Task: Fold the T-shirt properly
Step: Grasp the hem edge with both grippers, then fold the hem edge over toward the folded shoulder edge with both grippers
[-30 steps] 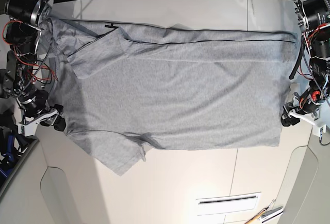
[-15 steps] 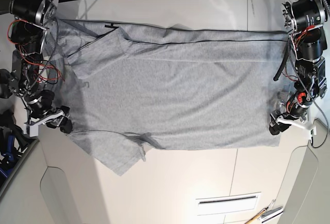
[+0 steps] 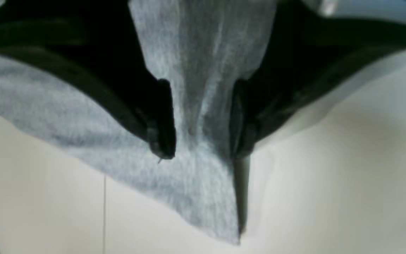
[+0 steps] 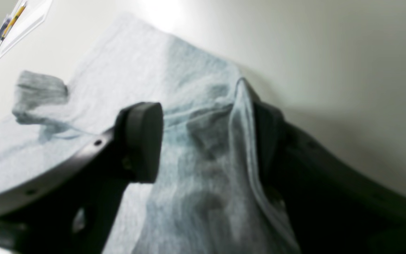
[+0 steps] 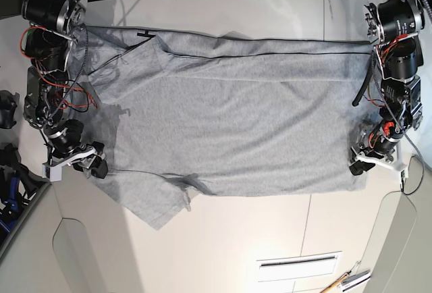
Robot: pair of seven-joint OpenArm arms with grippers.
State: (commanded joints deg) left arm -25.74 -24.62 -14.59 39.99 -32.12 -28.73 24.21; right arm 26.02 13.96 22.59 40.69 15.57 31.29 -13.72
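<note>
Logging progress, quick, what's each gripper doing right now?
Left gripper: open, straddling the light heather-grey cotton T-shirt.
Right gripper: open, straddling it too.

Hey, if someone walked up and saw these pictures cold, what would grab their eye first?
The big grey T-shirt spread across most of the white table in the base view. Next, the right gripper at its sleeve-end edge and the left gripper at the opposite corner, each with open fingers straddling cloth in the wrist views.

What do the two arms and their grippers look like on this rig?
Both arms are black motor stacks with silver-grey brackets and loose wiring, red most visible on the right arm; the left arm carries a black cable. The right gripper and left gripper have white bodies and black fingers with rounded pads.
</note>
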